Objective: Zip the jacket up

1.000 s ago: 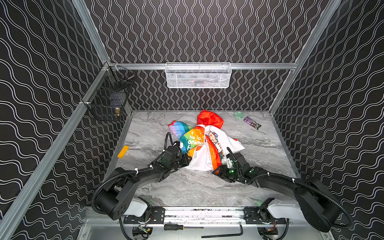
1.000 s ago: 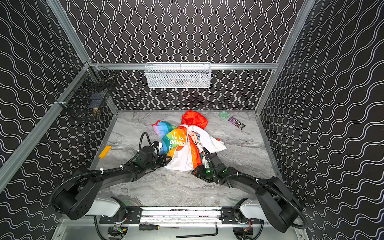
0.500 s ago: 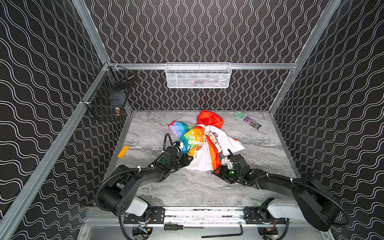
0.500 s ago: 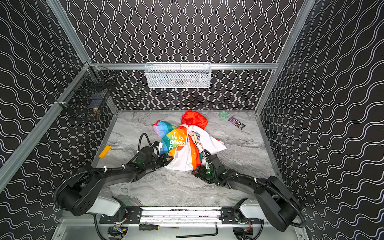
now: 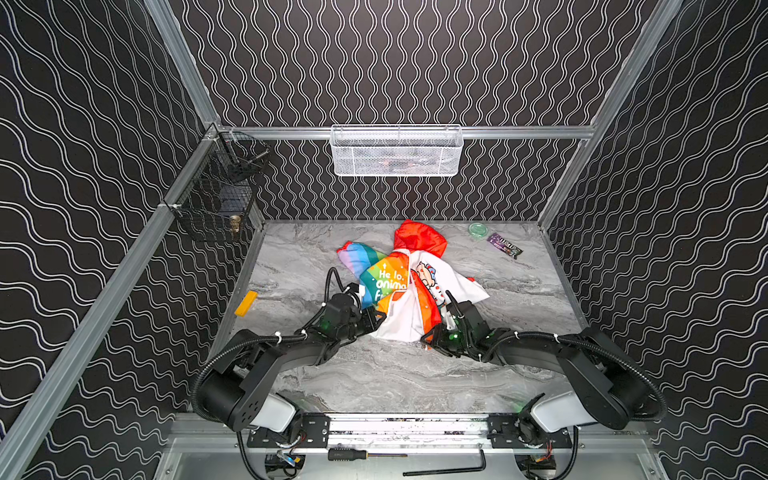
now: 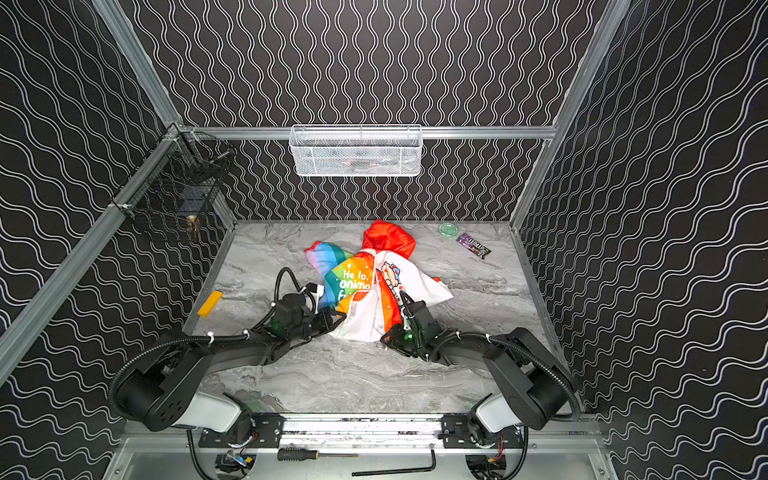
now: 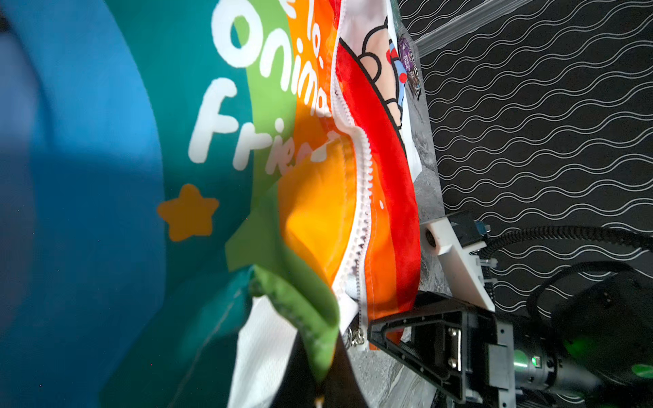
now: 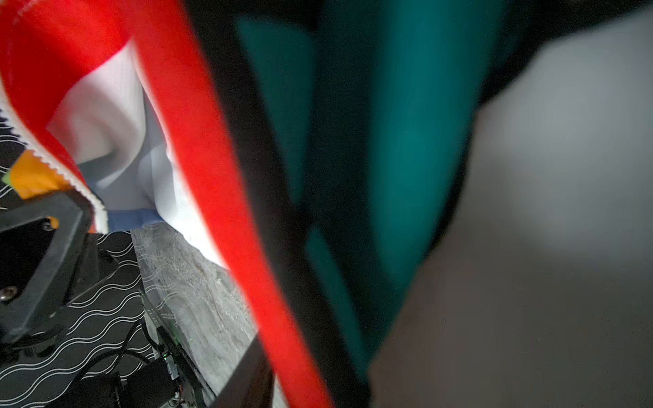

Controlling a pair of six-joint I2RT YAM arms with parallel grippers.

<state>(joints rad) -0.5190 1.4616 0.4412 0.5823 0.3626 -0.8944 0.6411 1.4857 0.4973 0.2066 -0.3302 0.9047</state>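
Note:
The jacket [image 5: 399,286] [image 6: 361,286] lies crumpled mid-table: rainbow front with white lettering, red hood at the back, white sleeve to the right. My left gripper [image 5: 376,318] [image 6: 338,318] is at its near left hem. In the left wrist view that gripper [image 7: 323,385] is shut on a green fold of hem. White zipper teeth [image 7: 364,197] run between the orange and red panels, down to a small metal ring [image 7: 356,338]. My right gripper [image 5: 430,336] [image 6: 390,334] sits at the near right hem. In its wrist view the gripper [image 8: 296,374] has the red edge [image 8: 212,197] between its fingers; the gap is blurred.
An orange block [image 5: 246,303] lies near the left wall. A green lid [image 5: 478,228] and a purple wrapper [image 5: 504,245] sit at the back right. A white mesh basket [image 5: 397,151] hangs on the back wall, a black wire basket [image 5: 216,195] on the left wall.
Both grippers stay at the jacket's near hem. The left arm's elbow has shifted slightly; the jacket lies much as before.

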